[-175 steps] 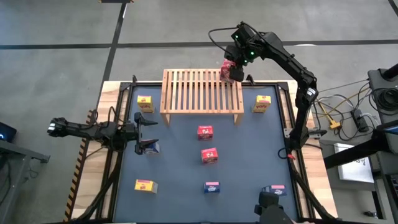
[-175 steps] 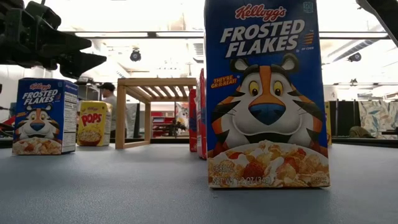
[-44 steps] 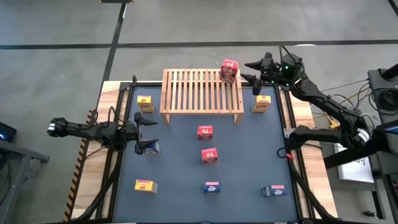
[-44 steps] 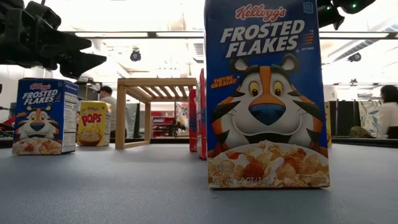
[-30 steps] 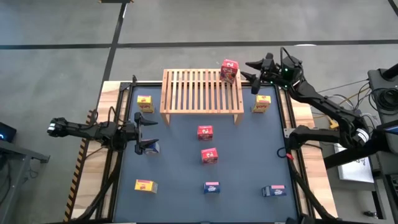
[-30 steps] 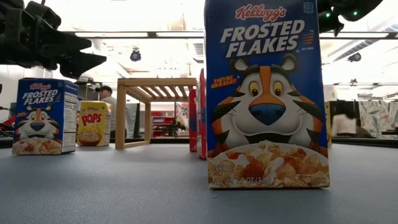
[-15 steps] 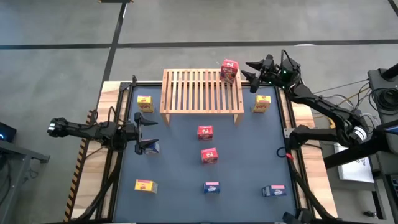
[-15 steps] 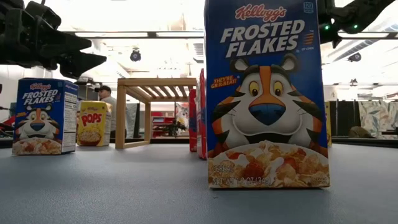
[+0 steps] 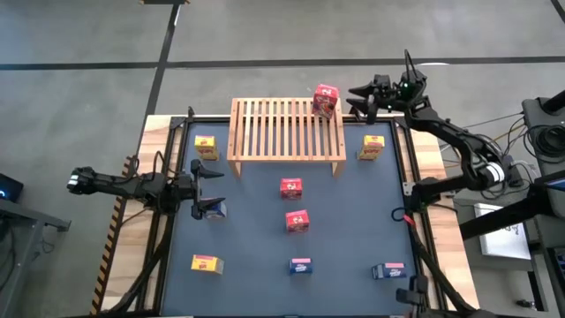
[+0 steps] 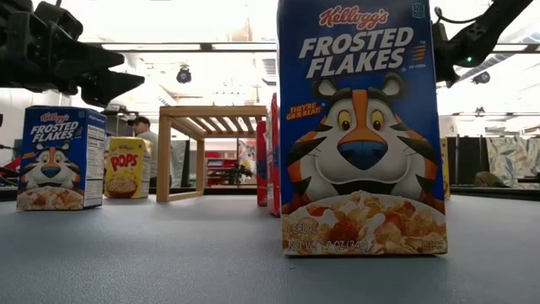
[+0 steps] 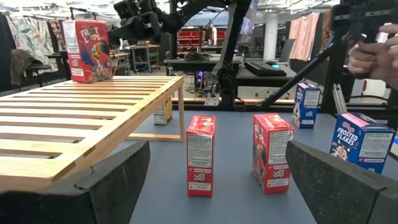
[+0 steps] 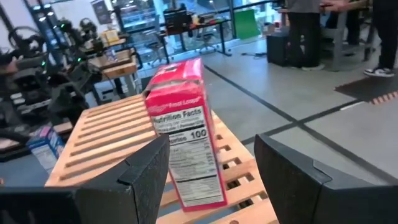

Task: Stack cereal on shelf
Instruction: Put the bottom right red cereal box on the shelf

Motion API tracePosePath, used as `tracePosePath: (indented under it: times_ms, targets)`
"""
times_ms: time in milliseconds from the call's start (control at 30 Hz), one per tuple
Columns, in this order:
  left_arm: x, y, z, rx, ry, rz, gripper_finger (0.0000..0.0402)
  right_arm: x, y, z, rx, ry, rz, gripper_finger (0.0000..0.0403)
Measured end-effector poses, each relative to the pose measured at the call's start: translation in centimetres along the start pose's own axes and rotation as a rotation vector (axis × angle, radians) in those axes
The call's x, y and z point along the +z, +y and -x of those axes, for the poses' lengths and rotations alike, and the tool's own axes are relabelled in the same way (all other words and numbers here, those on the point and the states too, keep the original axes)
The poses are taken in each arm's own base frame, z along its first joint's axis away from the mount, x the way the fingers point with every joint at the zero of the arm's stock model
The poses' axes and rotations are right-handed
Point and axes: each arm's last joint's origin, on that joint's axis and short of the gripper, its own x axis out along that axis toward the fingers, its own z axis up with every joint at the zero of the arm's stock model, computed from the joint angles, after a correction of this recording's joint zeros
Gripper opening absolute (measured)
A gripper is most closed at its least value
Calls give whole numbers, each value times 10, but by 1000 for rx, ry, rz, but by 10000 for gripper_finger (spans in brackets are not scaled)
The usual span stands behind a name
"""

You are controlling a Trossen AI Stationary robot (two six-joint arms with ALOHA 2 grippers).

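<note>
Right gripper has let go and drawn back beside the shelf; fingers part open, empty, just clear of the red cereal box. That box now stands upright on the slats at the far right corner: one placed. Left gripper waits wide open, empty, over the mat.
</note>
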Motion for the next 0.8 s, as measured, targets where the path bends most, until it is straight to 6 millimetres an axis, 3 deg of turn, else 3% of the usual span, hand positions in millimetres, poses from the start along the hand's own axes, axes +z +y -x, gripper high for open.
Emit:
tracePosePath:
  times_ms: [467, 800]
  targets:
    - [0, 0, 0, 1, 0, 0, 359, -11, 1, -18, 54, 18, 71, 224]
    - [0, 0, 0, 0, 0, 0, 359, -8, 5, -23, 78, -5, 102, 224]
